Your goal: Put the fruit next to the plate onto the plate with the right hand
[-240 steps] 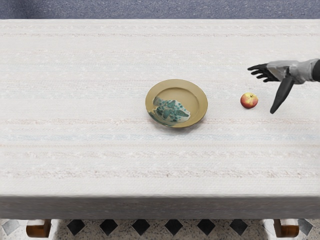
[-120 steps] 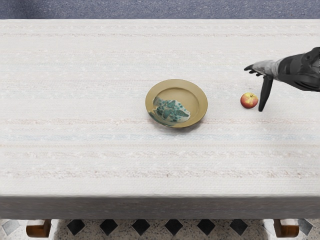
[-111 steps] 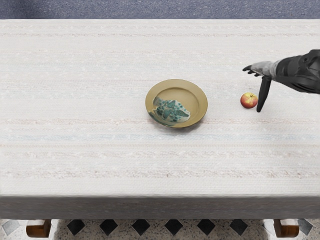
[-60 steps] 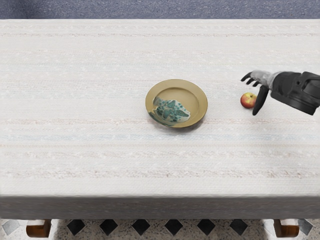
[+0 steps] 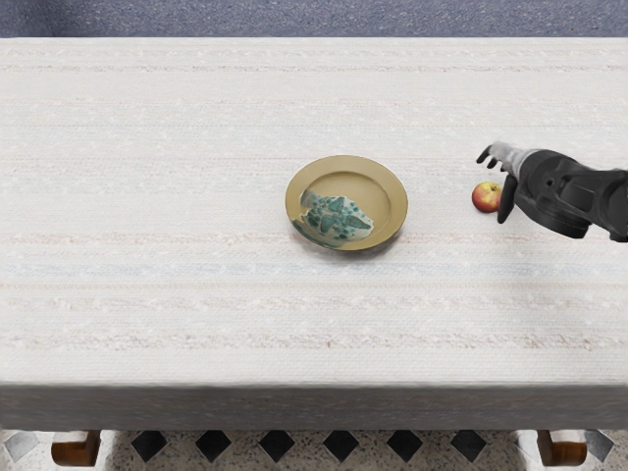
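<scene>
The right hand (image 5: 506,169), dark-fingered on a grey metal wrist, is dropping lower and closer than a second ago. Its fingers are spread apart and gripping nothing, and its thumb is hanging just beside the small, smooth, round red-and-yellow apple (image 5: 486,197). The grasp is probably coming next. Beyond the apple, well apart from the hand, the shallow glossy gold plate (image 5: 385,178) with a mottled green centre is waiting on the pale, woven-looking striped tabletop (image 5: 196,294).

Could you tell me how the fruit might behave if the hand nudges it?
The apple is round on a flat table, so a nudge would probably roll it. It looks firm and smooth, so the open right hand could slip off it.
</scene>
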`<act>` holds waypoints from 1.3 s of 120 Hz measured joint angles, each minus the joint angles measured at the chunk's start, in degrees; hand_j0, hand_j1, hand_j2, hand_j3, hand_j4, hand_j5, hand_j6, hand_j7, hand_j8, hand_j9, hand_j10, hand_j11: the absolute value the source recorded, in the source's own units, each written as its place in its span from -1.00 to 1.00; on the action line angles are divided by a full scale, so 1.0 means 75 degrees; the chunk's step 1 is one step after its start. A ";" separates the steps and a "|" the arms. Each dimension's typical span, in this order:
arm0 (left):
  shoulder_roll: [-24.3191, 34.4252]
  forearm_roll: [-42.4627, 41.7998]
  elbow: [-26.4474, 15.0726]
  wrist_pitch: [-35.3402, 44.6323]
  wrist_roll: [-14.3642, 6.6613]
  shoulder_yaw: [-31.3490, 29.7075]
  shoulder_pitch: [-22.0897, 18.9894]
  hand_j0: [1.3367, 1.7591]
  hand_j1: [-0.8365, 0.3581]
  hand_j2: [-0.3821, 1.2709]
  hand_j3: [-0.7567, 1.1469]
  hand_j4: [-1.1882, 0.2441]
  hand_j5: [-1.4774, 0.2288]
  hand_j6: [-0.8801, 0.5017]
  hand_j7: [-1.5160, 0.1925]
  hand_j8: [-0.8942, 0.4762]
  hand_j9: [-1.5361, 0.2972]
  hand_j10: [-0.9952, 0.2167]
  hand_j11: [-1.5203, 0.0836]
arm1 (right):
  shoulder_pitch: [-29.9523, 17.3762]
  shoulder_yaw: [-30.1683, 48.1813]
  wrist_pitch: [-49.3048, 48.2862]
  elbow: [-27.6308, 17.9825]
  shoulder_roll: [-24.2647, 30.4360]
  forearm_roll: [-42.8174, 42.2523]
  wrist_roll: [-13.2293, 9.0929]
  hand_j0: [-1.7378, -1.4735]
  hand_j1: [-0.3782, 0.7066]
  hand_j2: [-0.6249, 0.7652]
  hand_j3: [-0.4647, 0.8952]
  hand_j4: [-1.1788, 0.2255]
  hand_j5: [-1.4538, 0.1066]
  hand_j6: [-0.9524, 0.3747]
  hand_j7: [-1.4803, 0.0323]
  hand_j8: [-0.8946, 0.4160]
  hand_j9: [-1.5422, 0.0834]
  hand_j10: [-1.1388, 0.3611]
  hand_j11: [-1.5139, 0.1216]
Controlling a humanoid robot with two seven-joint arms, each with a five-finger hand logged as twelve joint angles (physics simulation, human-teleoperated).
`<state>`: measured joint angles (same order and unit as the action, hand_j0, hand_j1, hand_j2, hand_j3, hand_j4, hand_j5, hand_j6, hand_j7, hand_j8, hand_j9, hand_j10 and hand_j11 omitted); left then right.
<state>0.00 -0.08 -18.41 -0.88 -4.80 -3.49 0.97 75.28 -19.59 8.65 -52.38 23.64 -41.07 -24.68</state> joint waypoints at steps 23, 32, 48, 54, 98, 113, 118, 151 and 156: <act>0.0000 0.0000 -0.0004 -0.0001 -0.0002 -0.0002 0.0000 0.52 0.98 -0.54 -0.21 0.66 0.73 0.27 0.77 0.31 0.68 0.64 0.90 | 0.0091 -0.0182 0.0005 -0.0166 -0.0096 -0.0186 -0.0270 -0.40 -0.40 -0.17 -0.32 0.32 0.45 0.06 0.53 -0.02 0.50 0.19 0.46; 0.0000 0.0000 -0.0004 -0.0001 -0.0002 -0.0001 -0.0001 0.52 0.98 -0.54 -0.21 0.66 0.73 0.27 0.77 0.31 0.68 0.64 0.90 | 0.0135 -0.0198 0.0011 -0.0185 -0.0108 -0.0211 -0.0319 -0.40 -0.40 -0.17 -0.32 0.32 0.45 0.06 0.53 -0.01 0.50 0.19 0.46; 0.0000 0.0000 -0.0004 0.0000 -0.0001 0.0000 0.0000 0.52 0.98 -0.54 -0.21 0.66 0.73 0.27 0.77 0.31 0.68 0.64 0.90 | 0.0201 -0.0205 0.0016 -0.0162 -0.0222 -0.0231 -0.0352 -0.40 -0.41 -0.17 -0.32 0.33 0.46 0.06 0.54 -0.01 0.51 0.19 0.46; 0.0000 0.0000 -0.0003 -0.0001 -0.0001 0.0000 0.0000 0.52 0.98 -0.54 -0.21 0.66 0.73 0.27 0.77 0.31 0.68 0.64 0.90 | 0.0215 -0.0203 0.0022 -0.0156 -0.0271 -0.0230 -0.0357 -0.40 -0.41 -0.17 -0.32 0.33 0.46 0.06 0.54 -0.01 0.51 0.19 0.46; 0.0000 0.0000 -0.0003 -0.0001 -0.0002 -0.0001 -0.0001 0.52 0.98 -0.54 -0.21 0.66 0.73 0.27 0.77 0.31 0.68 0.64 0.90 | 0.0130 -0.0218 0.0492 -0.0131 -0.0489 -0.0223 -0.0365 -0.40 -0.37 -0.17 -0.32 0.30 0.42 0.03 0.50 -0.04 0.48 0.16 0.43; 0.0000 0.0000 -0.0003 0.0000 -0.0002 0.0000 0.0000 0.52 0.98 -0.54 -0.21 0.66 0.73 0.27 0.77 0.31 0.68 0.64 0.90 | 0.0054 -0.0182 0.0538 -0.0137 -0.0562 -0.0207 -0.0365 -0.40 -0.34 -0.18 -0.32 0.29 0.41 0.02 0.49 -0.06 0.46 0.15 0.42; 0.0000 0.0000 -0.0002 0.0000 -0.0001 -0.0001 0.0000 0.52 0.98 -0.54 -0.21 0.66 0.73 0.27 0.77 0.31 0.68 0.64 0.90 | 0.0031 -0.0173 0.0542 -0.0138 -0.0587 -0.0202 -0.0365 -0.40 -0.31 -0.18 -0.32 0.27 0.39 0.00 0.46 -0.08 0.44 0.13 0.40; 0.0000 0.0000 -0.0002 -0.0002 -0.0002 -0.0001 -0.0005 0.52 0.98 -0.54 -0.21 0.66 0.73 0.27 0.77 0.31 0.68 0.64 0.90 | -0.0018 -0.0134 0.0546 -0.0137 -0.0661 -0.0139 -0.0365 -0.40 -0.16 -0.20 -0.32 0.17 0.27 -0.11 0.35 -0.18 0.33 0.04 0.29; 0.0000 0.0000 -0.0002 -0.0001 -0.0001 -0.0002 0.0000 0.52 0.98 -0.54 -0.21 0.66 0.73 0.27 0.77 0.31 0.68 0.64 0.90 | -0.0018 -0.0132 0.0546 -0.0135 -0.0652 -0.0134 -0.0365 -0.40 -0.14 -0.20 -0.32 0.16 0.25 -0.12 0.33 -0.20 0.31 0.03 0.27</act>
<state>0.00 -0.08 -18.43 -0.89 -4.81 -3.51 0.96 75.15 -20.59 12.74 -53.40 18.75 -42.07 -27.42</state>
